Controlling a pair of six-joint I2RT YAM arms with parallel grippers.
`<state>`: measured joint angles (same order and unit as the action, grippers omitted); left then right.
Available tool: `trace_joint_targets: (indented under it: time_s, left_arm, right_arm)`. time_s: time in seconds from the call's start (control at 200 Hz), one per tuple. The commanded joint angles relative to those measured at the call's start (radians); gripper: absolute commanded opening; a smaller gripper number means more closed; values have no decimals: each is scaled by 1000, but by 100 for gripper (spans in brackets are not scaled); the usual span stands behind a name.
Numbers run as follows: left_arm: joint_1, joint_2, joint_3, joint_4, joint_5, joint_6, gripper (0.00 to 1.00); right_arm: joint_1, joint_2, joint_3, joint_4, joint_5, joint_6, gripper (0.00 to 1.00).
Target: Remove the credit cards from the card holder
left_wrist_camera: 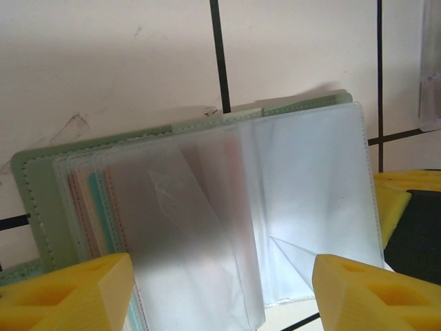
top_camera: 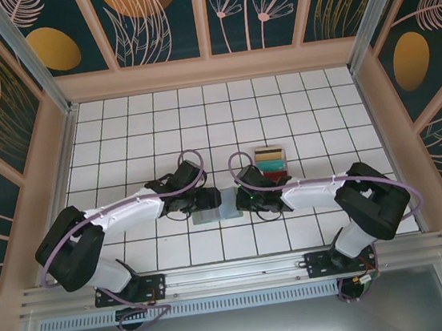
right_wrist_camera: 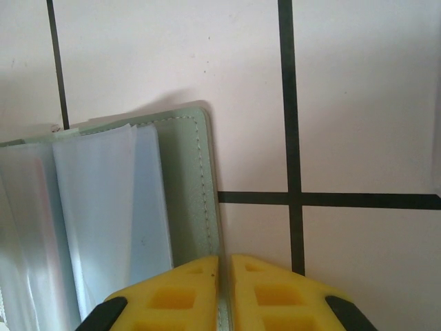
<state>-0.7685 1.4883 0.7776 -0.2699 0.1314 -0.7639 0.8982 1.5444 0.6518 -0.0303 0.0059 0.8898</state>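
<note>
The card holder (top_camera: 211, 215) lies open on the tiles between my two grippers. In the left wrist view its grey-green cover (left_wrist_camera: 41, 207) frames a fan of clear plastic sleeves (left_wrist_camera: 207, 227). Thin pink and teal edges (left_wrist_camera: 89, 214) show inside the left sleeves. My left gripper (left_wrist_camera: 220, 296) stands open, one yellow finger on either side of the sleeves. My right gripper (right_wrist_camera: 224, 276) is shut on the right edge of the holder's cover (right_wrist_camera: 186, 179). Several credit cards (top_camera: 270, 162), red, teal and yellow, lie stacked behind the right gripper (top_camera: 240, 201).
The stacked cards rest in a small clear tray (top_camera: 284, 162), whose edge also shows in the left wrist view as a clear tray wall (left_wrist_camera: 431, 69). Wooden walls (top_camera: 58, 153) enclose the white tiled floor (top_camera: 199, 120) on three sides.
</note>
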Motion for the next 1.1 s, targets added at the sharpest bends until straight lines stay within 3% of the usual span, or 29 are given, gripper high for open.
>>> trace_joint_targets:
  time_s: [0.0,0.44,0.866,0.951,1.091]
  left_arm:
    - [5,16,-15,-30,-20,-17,70]
    - [5,51,-32,11,27,-22,69]
    - [5,50,-36,144,169,-3,70]
    - [5,49,-34,135,164,-2,75]
    - [5,27,-28,105,136,5,93]
  right_arm:
    - [-2,-8,-32,-55,-12,-3,13]
    - [0,-4,-38,-45,-14,2,13]
    - [5,4,-38,-40,-14,6,13]
    - [5,4,-37,-40,-13,5,13]
    - [5,5,-35,-44,-9,5,17]
